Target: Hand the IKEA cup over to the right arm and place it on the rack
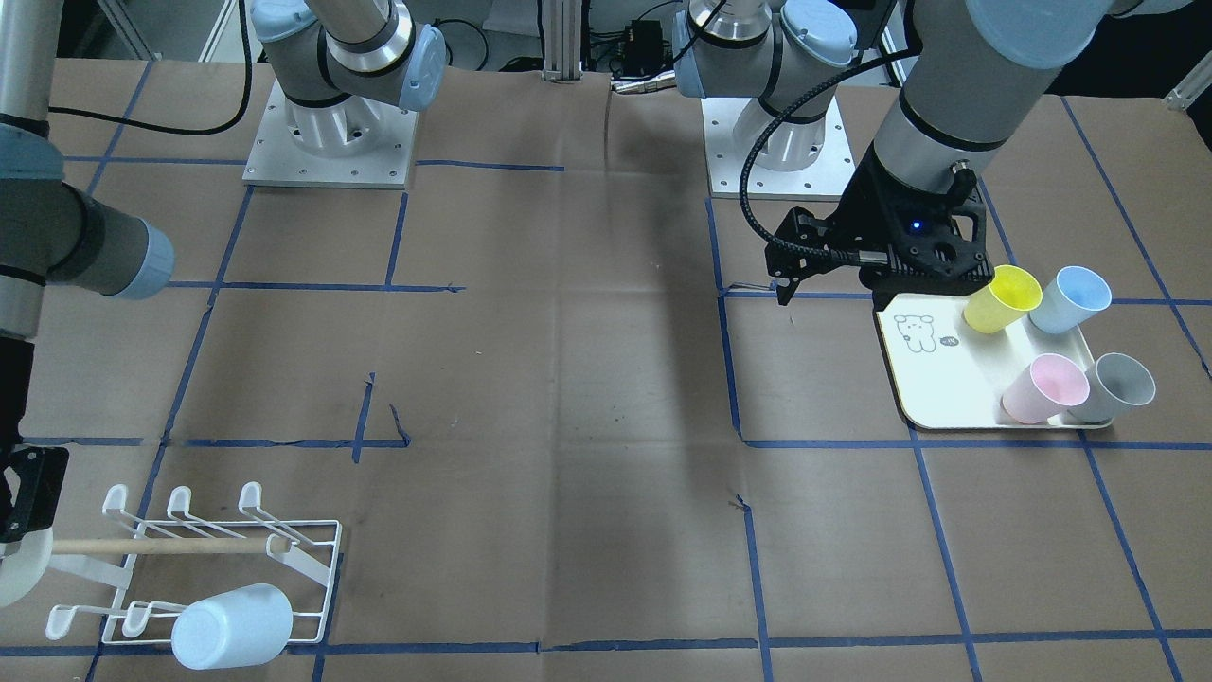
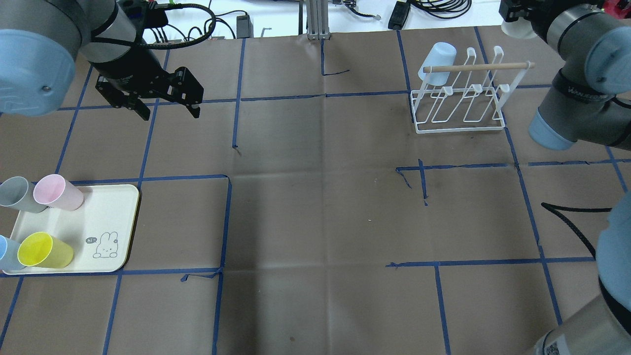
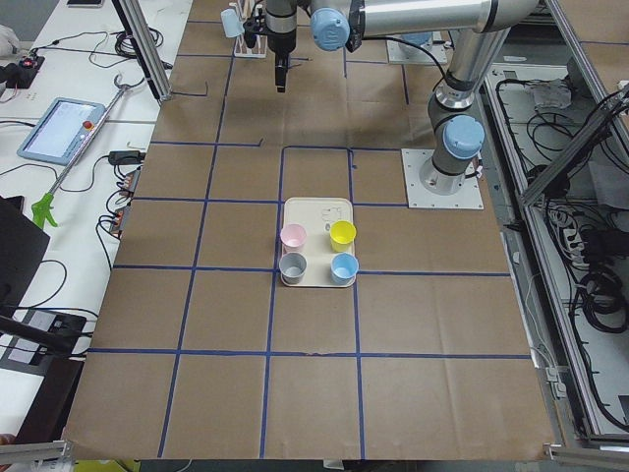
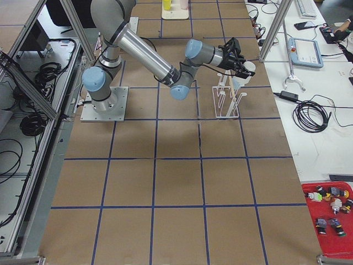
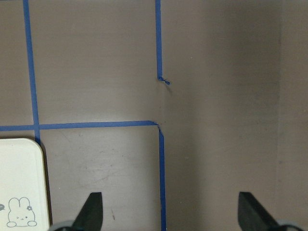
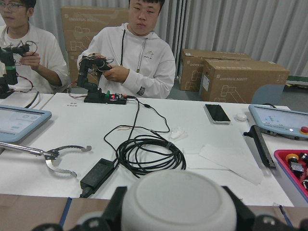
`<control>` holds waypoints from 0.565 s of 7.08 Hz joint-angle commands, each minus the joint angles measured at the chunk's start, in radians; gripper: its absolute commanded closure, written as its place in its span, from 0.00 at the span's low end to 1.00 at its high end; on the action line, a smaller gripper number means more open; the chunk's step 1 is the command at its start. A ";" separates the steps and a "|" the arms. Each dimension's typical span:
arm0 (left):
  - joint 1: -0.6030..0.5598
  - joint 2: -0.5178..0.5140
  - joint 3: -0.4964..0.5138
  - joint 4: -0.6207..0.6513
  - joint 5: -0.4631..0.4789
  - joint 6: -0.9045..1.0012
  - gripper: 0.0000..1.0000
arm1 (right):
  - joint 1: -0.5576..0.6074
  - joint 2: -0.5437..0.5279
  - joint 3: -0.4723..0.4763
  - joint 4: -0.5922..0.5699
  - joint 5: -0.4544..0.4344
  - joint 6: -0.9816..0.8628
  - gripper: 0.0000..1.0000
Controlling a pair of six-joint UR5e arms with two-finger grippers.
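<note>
My right gripper (image 2: 515, 16) is shut on a white cup (image 2: 518, 28), held up just off the dowel's end of the white wire rack (image 2: 458, 101). In the right wrist view the cup's base (image 6: 178, 202) fills the gap between the fingers. From the front the cup (image 1: 17, 568) hangs at the view's left edge beside the rack (image 1: 227, 559). A pale blue cup (image 2: 436, 59) sits on a prong at the rack's other end. My left gripper (image 2: 170, 114) is open and empty, well above the paper to the tray's far side; its fingertips (image 5: 92, 208) show over bare paper.
A cream tray with a rabbit drawing (image 2: 116, 217) lies at the table's left, bearing yellow (image 2: 44, 250), pink (image 2: 56, 191), grey (image 2: 15, 193) and blue (image 1: 1068, 298) cups. Blue tape lines cross the brown paper. Two operators sit beyond the far edge in the right wrist view.
</note>
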 commanded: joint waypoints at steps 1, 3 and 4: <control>-0.025 0.019 0.000 -0.003 0.011 -0.014 0.01 | -0.004 0.106 -0.084 -0.008 0.013 -0.013 0.90; -0.025 0.033 -0.012 0.003 0.014 -0.014 0.01 | -0.004 0.153 -0.091 -0.056 0.015 -0.011 0.90; -0.025 0.046 -0.028 0.011 0.014 -0.014 0.01 | -0.003 0.167 -0.086 -0.074 0.015 -0.010 0.90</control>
